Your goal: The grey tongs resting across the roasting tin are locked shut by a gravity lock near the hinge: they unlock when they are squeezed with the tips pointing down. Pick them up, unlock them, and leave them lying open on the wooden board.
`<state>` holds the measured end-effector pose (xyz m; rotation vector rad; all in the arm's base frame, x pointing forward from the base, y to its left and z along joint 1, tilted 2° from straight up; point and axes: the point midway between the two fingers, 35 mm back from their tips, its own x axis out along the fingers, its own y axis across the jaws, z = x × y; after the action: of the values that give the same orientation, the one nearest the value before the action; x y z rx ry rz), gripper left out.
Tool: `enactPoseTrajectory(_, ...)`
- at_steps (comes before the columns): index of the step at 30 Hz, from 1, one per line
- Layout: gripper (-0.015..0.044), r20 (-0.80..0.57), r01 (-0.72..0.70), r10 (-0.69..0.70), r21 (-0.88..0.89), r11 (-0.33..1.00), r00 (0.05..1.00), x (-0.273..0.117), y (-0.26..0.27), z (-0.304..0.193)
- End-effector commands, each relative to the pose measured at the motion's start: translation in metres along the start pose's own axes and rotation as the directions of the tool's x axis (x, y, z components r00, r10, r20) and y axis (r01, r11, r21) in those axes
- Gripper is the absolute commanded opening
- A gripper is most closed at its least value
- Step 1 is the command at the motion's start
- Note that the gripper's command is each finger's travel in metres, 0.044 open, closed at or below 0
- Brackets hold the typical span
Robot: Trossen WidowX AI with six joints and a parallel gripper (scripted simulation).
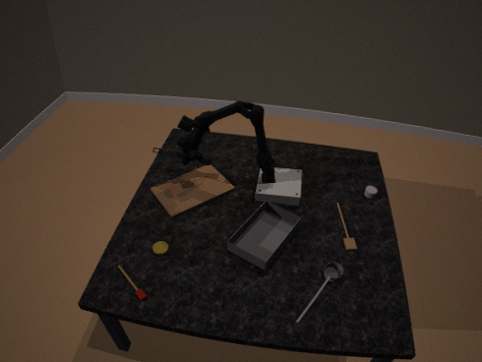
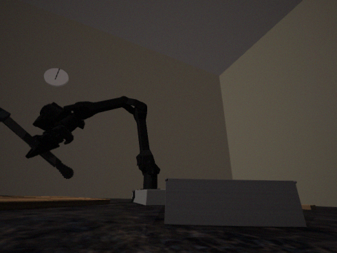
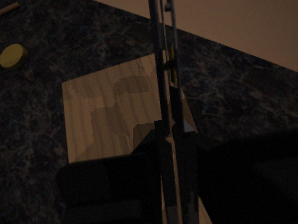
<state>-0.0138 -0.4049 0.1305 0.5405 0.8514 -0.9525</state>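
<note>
Flanking the roasting tin (image 1: 246,252) (image 2: 235,203): board (image 1: 184,192) (image 2: 51,202) (image 3: 95,120), ladle (image 1: 315,295).

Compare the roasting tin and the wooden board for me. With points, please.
The roasting tin (image 1: 251,252) (image 2: 234,203) is grey, while the wooden board (image 1: 197,193) (image 2: 51,203) (image 3: 90,112) is brown. The roasting tin has raised walls around a hollow; the wooden board is a flat slab. Both lie on the dark table (image 1: 207,305) (image 2: 103,230) (image 3: 35,110).

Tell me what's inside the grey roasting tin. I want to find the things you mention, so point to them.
The top view shows only bare bottom inside the roasting tin (image 1: 266,237) (image 2: 234,203), partly shaded; its near wall may cover a strip of floor there.
</note>
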Motion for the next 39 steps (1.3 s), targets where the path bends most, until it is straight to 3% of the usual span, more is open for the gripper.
enactPoseTrajectory(1,-0.0150,-0.074,0.009,-0.010,-0.016,1.000,0.997,0.003,0.001,0.001)
enactPoseTrajectory(24,-0.0150,-0.513,0.011,-0.085,-0.146,0.989,0.854,0.008,0.014,-0.015)
enactPoseTrajectory(39,-0.0150,-0.524,0.010,-0.088,-0.151,0.989,0.847,0.012,0.014,-0.017)
